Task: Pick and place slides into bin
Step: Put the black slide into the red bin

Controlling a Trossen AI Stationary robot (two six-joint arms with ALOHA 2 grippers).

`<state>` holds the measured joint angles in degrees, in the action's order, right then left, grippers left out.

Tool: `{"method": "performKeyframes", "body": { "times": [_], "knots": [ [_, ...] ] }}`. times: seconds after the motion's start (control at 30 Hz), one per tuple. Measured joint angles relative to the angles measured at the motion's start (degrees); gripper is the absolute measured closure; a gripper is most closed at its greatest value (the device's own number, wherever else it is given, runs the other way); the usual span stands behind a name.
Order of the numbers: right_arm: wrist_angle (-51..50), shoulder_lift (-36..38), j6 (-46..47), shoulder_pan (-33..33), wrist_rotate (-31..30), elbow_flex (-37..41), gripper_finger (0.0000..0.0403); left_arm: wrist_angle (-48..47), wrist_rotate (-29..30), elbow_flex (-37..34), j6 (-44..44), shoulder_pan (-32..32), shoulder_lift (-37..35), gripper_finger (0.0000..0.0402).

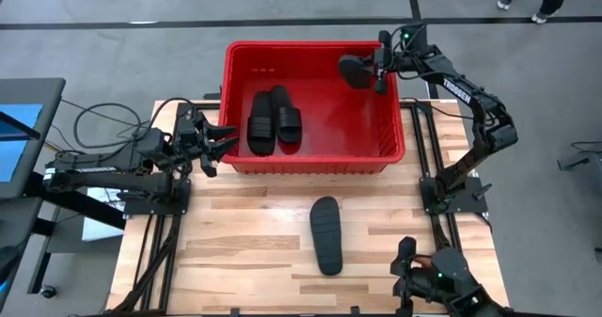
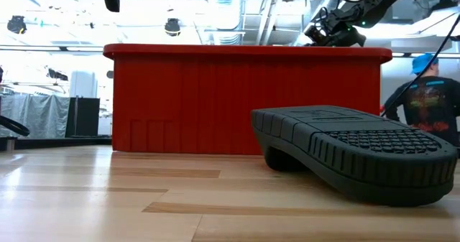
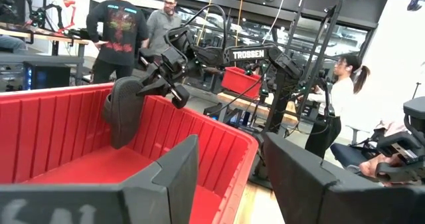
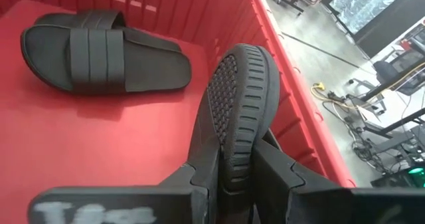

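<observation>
- The red bin (image 1: 315, 157) stands at the far middle of the wooden table (image 1: 235, 251); its long near wall fills the low view.
- Two black slides lie on the bin's floor toward its left end, side by side and touching, straps up: the left slide (image 1: 261, 124) and the one beside it (image 1: 287, 115).
- A third slide, the held slide (image 1: 356, 71), hangs inside the bin's far right corner, above the floor, sole turned toward the near wall.
- The fourth slide (image 1: 326, 234) lies outside the bin on the bare wood, in front of the near wall and toward the right, sole up; in the low view its ribbed sole bulks close to the camera.
- Behind the table is an open workshop with racks, other robot rigs and a second red crate (image 3: 240, 81); several people stand there, one in a dark printed shirt (image 3: 119, 28).
- The right gripper (image 1: 376, 72) reaches over the bin's far right corner and is clenched on the held slide, its fingers (image 4: 202, 164) pressing the slide's edge from both sides.
- The left gripper (image 1: 226, 140) hovers just outside the bin's left wall, jaws spread and holding nothing, well apart from every slide.
</observation>
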<state>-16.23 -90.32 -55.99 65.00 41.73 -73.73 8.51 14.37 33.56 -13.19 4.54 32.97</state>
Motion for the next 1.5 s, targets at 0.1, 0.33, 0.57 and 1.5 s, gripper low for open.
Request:
{"method": "performKeyframes", "body": {
  "times": [0.1,0.33,0.57,1.5],
  "knots": [
    [0.0,0.0,0.0,-0.1,0.0,0.0,0.0342,0.0,0.0,0.0,0.0,0.0,0.0,0.0239],
    [0.0,0.0,0.0,-0.1,0.0,0.0,0.0342,0.0,0.0,0.0,0.0,0.0,0.0,0.0239],
    [-0.6,0.0,0.0,-0.1,0.1,0.0,0.0341,0.0,0.0,0.0,0.1,0.0,0.0,0.0239],
    [-4.2,0.0,-0.2,-0.1,-2.8,0.0,0.0256,0.0,0.0,0.0,0.1,0.0,0.0,0.0239]
  ]
}}
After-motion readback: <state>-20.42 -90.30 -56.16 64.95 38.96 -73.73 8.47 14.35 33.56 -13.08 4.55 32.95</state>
